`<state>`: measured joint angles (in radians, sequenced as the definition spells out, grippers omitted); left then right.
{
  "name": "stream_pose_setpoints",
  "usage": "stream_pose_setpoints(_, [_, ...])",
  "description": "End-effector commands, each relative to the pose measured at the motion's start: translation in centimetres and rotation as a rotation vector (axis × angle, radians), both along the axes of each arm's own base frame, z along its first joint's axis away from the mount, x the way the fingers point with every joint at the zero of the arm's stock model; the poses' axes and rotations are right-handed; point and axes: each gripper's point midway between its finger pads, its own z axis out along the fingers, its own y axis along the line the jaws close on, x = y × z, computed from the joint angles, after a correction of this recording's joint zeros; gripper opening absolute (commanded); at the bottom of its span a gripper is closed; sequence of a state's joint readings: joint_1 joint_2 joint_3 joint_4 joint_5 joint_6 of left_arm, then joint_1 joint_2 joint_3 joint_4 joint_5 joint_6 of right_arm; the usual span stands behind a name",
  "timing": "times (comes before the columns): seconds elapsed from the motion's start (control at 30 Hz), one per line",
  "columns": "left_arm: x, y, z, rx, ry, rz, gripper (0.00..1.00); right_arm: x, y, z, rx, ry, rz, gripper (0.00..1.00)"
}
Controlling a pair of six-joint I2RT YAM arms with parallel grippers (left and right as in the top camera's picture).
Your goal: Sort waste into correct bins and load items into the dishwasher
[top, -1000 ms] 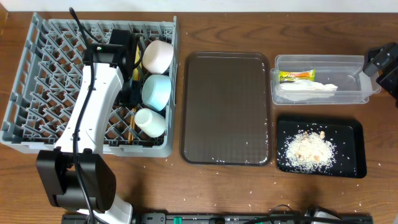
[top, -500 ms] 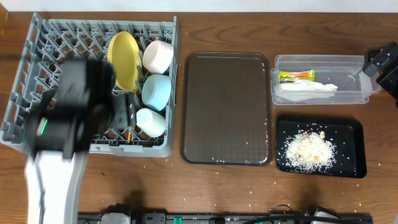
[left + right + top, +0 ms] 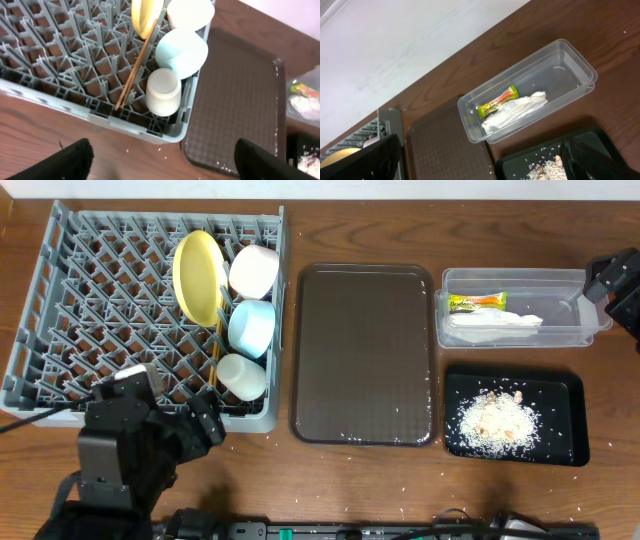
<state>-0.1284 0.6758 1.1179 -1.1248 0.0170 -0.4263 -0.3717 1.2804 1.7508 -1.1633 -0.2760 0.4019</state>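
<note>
Left wrist: chopsticks [image 3: 136, 67] lie in rack [image 3: 45, 55] beyond spread left gripper [image 3: 165, 165]

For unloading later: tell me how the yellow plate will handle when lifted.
The yellow plate stands on edge in the rack, so once freed it may roll or tip. It looks rigid and glossy, probably slippery.

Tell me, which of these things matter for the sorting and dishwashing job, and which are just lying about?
Part of the job: dish rack, yellow plate, white bowl, light-blue bowl, white cup, chopsticks, clear tub, snack wrapper, crumpled paper, black tray, rice scraps.

Just lying about: brown tray, wooden table.
</note>
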Motion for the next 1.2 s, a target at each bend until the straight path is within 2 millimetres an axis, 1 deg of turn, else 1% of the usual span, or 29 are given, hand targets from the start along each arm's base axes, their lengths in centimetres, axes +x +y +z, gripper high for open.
stream_pose_setpoints(0.0, [0.1,0.9,-0.8,-0.02,0.022,0.103,0.92,-0.1,-0.2,0.0,0.002,-0.001,-0.007,0.99])
stream_pose_setpoints(0.07, [-0.4,1.0,-1.4,-0.002,0.057,0.094,0.92,-0.1,-0.2,0.0,0.002,-0.001,-0.007,0.99])
stream_pose_setpoints(0.13, [-0.4,1.2,-1.4,0.02,0.058,0.082,0.92,-0.1,-0.2,0.0,0.002,-0.001,-0.007,0.99])
stream_pose_setpoints(0.23, [-0.3,1.9,-1.5,0.049,0.058,0.111,0.92,-0.1,-0.2,0.0,0.002,-0.001,-0.007,0.99])
stream_pose_setpoints(0.33, [-0.1,2.7,-2.3,0.089,0.068,0.145,0.92,-0.1,-0.2,0.0,0.002,-0.001,-0.007,0.99])
stream_pose_setpoints(0.43, [0.7,3.0,-3.3,0.106,0.063,0.161,0.92,-0.1,-0.2,0.0,0.002,-0.001,-0.007,0.99])
stream_pose_setpoints(0.5, [1.6,2.9,-4.1,0.111,0.045,0.157,0.93,-0.1,-0.2,0.0,0.002,-0.001,-0.007,0.99])
stream_pose_setpoints(0.6, [3.3,2.8,-5.2,0.123,-0.025,0.141,0.93,-0.1,-0.2,0.0,0.002,-0.001,-0.007,0.99])
stream_pose_setpoints(0.7, [4.6,3.4,-6.5,0.115,-0.122,0.172,0.93,-0.1,-0.2,0.0,0.002,-0.001,-0.007,0.99])
stream_pose_setpoints(0.77, [5.1,4.1,-7.4,0.108,-0.186,0.204,0.93,-0.1,-0.2,0.0,0.002,-0.001,-0.007,0.99])
stream_pose_setpoints(0.87, [5.1,5.2,-8.9,0.102,-0.257,0.255,0.93,-0.1,-0.2,0.0,0.002,-0.001,-0.007,0.99])
stream_pose_setpoints(1.03, [4.2,7.1,-11.1,0.113,-0.335,0.334,0.93,-0.1,-0.2,0.0,0.002,-0.001,-0.007,0.99])
stream_pose_setpoints(1.17, [3.8,7.8,-12.8,0.146,-0.381,0.351,0.93,-0.1,-0.2,0.0,0.002,-0.001,-0.007,0.99])
